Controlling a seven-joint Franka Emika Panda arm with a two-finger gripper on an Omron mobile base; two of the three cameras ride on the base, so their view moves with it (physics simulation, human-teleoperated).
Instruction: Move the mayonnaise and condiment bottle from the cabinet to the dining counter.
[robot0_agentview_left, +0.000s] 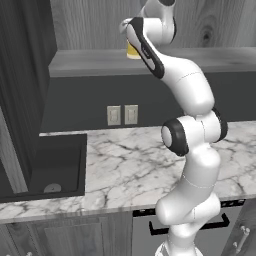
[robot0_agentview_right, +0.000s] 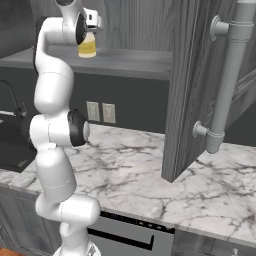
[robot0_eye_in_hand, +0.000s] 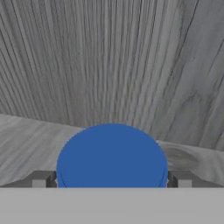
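The mayonnaise (robot0_agentview_right: 87, 48) is a pale yellow jar standing on the grey inner shelf of the cabinet (robot0_agentview_right: 131, 61); part of it shows behind my arm as the jar (robot0_agentview_left: 132, 51). Its blue lid (robot0_eye_in_hand: 112, 155) looms close in the hand view. My gripper (robot0_eye_in_hand: 112, 179) is open and reaches down over the jar from above, with one fingertip (robot0_eye_in_hand: 42, 179) on each side of the lid and very little gap. The hand (robot0_agentview_right: 89, 22) sits right on top of the jar. The condiment bottle and the dining counter are out of view.
An open cabinet door (robot0_agentview_right: 192, 80) with a long grey handle (robot0_agentview_right: 227, 75) hangs to the right of the arm. Below lie the marble worktop (robot0_agentview_left: 125, 165), a black sink (robot0_agentview_left: 55, 170) at the left and wall outlets (robot0_agentview_left: 122, 115). A dark tall unit (robot0_agentview_left: 20, 75) stands at the left.
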